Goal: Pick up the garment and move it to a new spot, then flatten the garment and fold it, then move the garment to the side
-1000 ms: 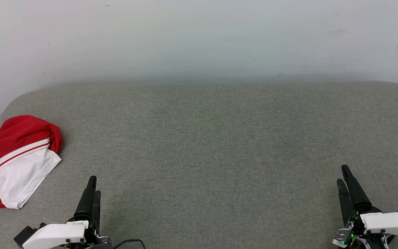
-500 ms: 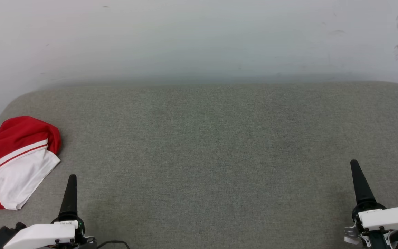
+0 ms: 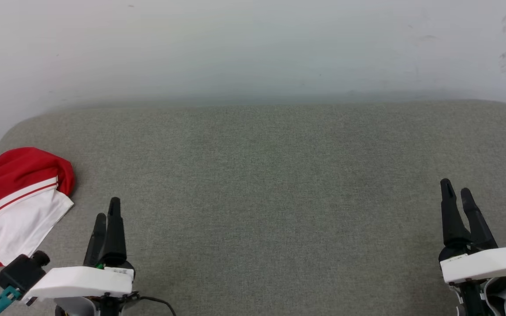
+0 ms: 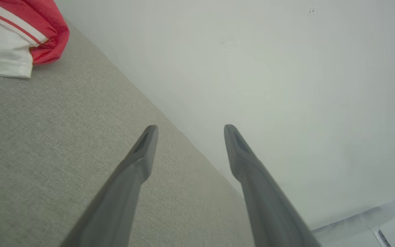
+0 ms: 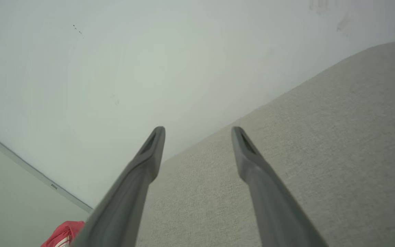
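Garment (image 3: pixel 16 193): crumpled red-and-white jersey, 9 o'clock.
Desk (image 3: pixel 257 197): grey woven cloth, rounded corners.
Left tool (image 3: pixel 107 208), right tool (image 3: pixel 455 187): wide, empty.

— Where does the head camera sit?
— High up, looking forward and down over the grey tabletop (image 3: pixel 253 175) to the wall (image 3: pixel 253 44). The left hand (image 3: pixel 107 207) and right hand (image 3: pixel 455 186) are at its bottom edge.
— And the wrist cameras?
— Each is low, close over the tabletop, tilted, and faces the wall along its own hand. All three views share the red shirt (image 3: pixel 16 193) at the tabletop's left end.
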`<state>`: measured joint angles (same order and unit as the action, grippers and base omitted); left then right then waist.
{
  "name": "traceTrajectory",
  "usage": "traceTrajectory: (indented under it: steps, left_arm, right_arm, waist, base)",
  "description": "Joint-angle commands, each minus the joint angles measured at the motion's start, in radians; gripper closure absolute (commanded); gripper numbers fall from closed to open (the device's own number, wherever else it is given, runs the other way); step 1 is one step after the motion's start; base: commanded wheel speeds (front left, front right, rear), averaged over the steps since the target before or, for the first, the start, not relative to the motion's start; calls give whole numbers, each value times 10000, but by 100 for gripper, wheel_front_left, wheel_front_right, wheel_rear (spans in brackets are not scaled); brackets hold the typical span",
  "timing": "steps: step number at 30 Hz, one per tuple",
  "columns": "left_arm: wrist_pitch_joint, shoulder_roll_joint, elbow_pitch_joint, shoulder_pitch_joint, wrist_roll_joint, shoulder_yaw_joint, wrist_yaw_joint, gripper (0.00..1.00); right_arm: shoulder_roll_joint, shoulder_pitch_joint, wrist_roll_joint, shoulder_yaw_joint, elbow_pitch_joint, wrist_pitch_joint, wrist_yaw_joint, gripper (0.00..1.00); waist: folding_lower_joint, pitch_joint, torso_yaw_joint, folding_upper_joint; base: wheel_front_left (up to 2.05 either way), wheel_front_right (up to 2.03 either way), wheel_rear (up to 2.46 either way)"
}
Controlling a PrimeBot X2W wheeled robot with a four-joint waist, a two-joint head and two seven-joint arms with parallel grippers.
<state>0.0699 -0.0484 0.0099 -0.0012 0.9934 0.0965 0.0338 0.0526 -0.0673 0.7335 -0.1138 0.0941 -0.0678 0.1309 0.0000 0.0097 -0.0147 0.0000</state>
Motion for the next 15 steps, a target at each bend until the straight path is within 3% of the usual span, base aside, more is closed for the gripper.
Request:
traceTrajectory:
  steps: [1, 11, 15]
  left_arm:
    - [109, -18, -372, 44, -591, -228, -140, 0]
    - [427, -19, -937, 106, -3465, -1657, -830, 0]
    - [540, -260, -1092, 59, -4370, -2300, -1186, 0]
  right_arm:
    - [102, -204, -545, 91, -276, -114, -1, 0]
    - [379, -85, -2640, 570, -649, -429, -1, 0]
    - [444, -41, -3386, 716, -681, -546, -1, 0]
  waist:
    - [0, 7, -11, 0]
    - [0, 40, -79, 0]
    - [0, 47, -105, 0]
  base:
    - [0, 0, 0]
    - [0, 0, 0]
    - [0, 0, 0]
